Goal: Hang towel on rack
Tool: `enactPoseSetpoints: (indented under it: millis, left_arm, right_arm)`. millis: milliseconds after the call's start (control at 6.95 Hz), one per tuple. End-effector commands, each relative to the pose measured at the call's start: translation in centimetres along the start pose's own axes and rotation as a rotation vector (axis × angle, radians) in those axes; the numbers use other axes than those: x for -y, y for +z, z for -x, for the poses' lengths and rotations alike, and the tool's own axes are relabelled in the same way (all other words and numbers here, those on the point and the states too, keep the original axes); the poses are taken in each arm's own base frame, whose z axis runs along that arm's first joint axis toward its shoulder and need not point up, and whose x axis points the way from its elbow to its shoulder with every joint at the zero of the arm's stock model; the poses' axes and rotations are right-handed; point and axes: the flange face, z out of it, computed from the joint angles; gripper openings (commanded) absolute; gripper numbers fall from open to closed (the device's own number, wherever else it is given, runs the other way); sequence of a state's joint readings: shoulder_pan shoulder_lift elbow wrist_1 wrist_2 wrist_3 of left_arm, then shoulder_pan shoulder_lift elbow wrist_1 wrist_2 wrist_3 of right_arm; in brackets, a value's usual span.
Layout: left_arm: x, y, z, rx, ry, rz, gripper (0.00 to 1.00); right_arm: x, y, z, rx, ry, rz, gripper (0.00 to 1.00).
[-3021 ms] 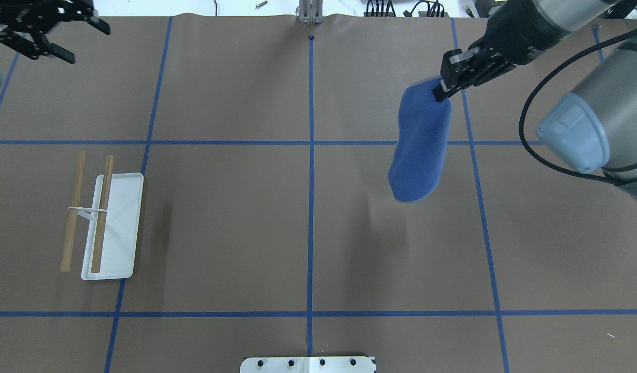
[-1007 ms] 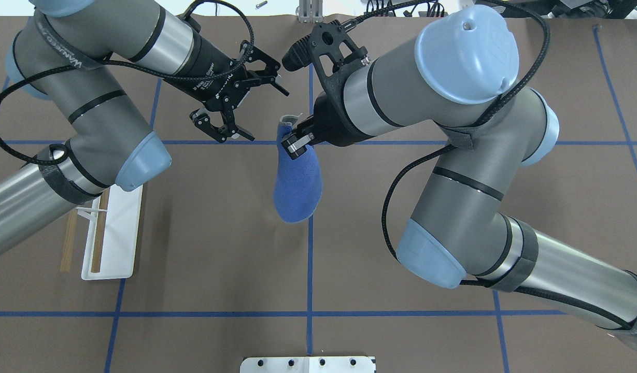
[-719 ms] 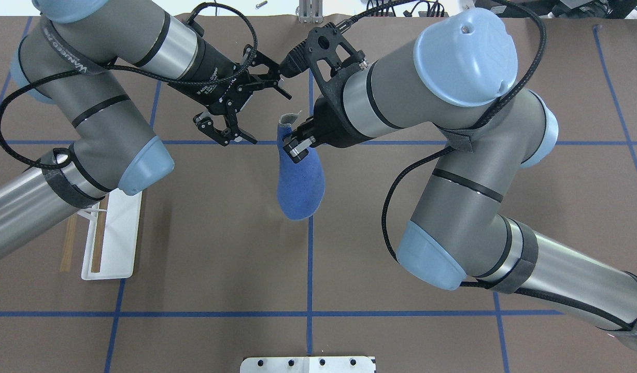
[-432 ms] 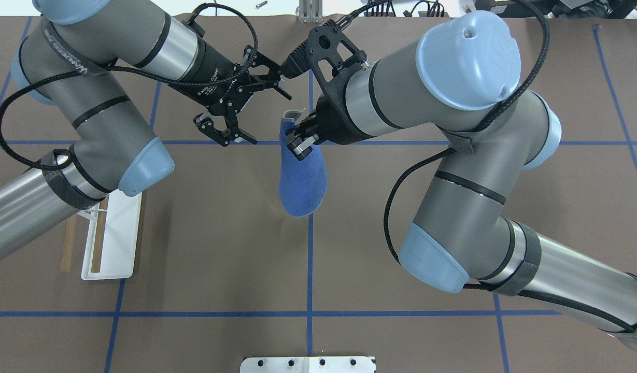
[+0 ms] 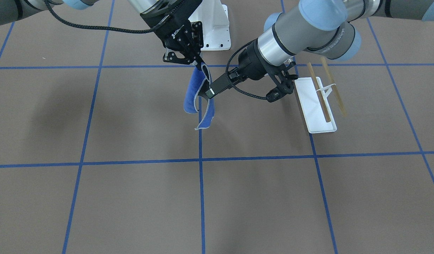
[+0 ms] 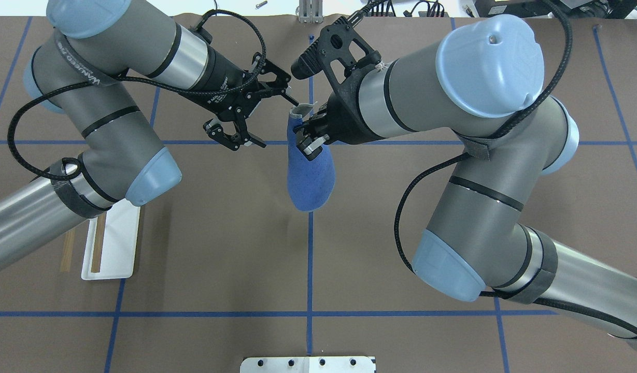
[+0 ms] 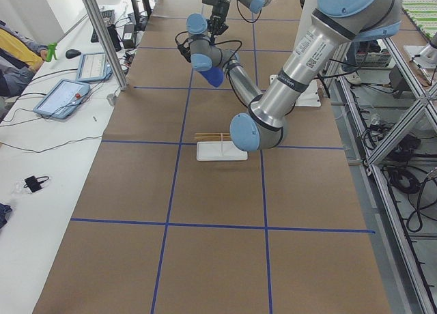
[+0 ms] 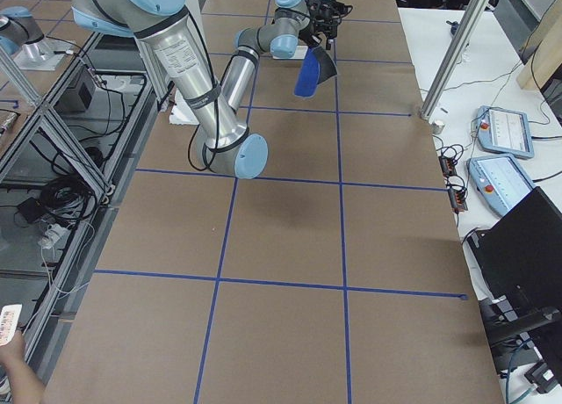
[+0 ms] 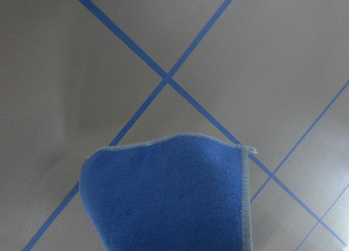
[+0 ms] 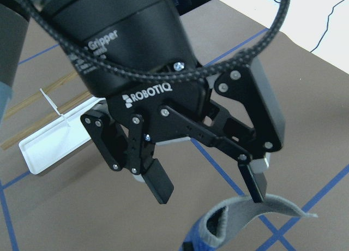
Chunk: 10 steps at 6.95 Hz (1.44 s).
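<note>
The blue towel (image 6: 310, 176) hangs folded over the table's middle and also shows in the front view (image 5: 194, 95). My right gripper (image 6: 309, 142) is shut on its upper part. My left gripper (image 6: 277, 124) is open just left of the towel's top. In the right wrist view its far fingertip (image 10: 253, 191) stands right at the towel's grey upper edge (image 10: 245, 218). The left wrist view shows only the towel's blue face (image 9: 169, 202) above the table. The rack (image 5: 315, 102) stands apart, partly hidden under my left arm in the overhead view (image 6: 113, 243).
A white bolted pedestal (image 5: 213, 24) sits at the robot's side of the table. Blue tape lines cross the brown table cover. Tablets (image 7: 65, 95) and a metal post (image 7: 102, 34) stand at the table's far side.
The right arm carried the towel from the right to the middle, and the left arm came in from the far left. In the last second both grippers drifted slightly right, and the left gripper came closer to the towel's top.
</note>
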<state>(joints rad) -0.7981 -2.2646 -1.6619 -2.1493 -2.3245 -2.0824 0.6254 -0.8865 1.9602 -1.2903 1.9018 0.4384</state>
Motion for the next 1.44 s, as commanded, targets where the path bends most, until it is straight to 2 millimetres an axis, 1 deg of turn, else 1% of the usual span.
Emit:
enactPoseSetpoints:
  millis: [0,144,288,432,575,719,1151,1295]
  left_arm:
    - [-0.4,0.2,-0.1,-0.011,0.019,0.004,0.88]
    - [-0.5,0.1,-0.1,-0.022,0.031,0.010,0.87]
    - [-0.5,0.1,0.0,-0.021,0.030,0.010,0.68]
    - [-0.5,0.1,0.0,-0.021,0.030,0.010,0.42]
    - [-0.7,0.0,-0.2,-0.026,0.035,0.012,0.03]
    - [-0.7,-0.3,-0.2,-0.051,0.054,0.012,0.00]
    - [-0.4,-1.0,-0.1,-0.071,0.083,0.009,0.00]
    - [0.5,-1.7,0.0,-0.076,0.090,-0.009,0.00]
  right_arm:
    - [-0.3,0.3,0.4,-0.004,-0.004,0.007,0.00]
    - [-0.2,0.1,0.6,-0.006,-0.007,0.000,0.00]
    - [-0.4,-0.4,1.1,0.000,-0.008,0.003,0.00]
    - [-0.1,-0.6,1.5,0.002,-0.009,0.002,0.00]
    - [-0.2,-0.5,1.4,0.002,-0.008,0.005,0.00]
    - [-0.4,-0.6,1.4,0.002,-0.008,0.005,0.00]
    - [-0.3,-0.8,1.3,0.000,-0.008,0.003,0.00]
    - [-0.1,-1.5,0.2,-0.029,-0.003,-0.011,0.00]
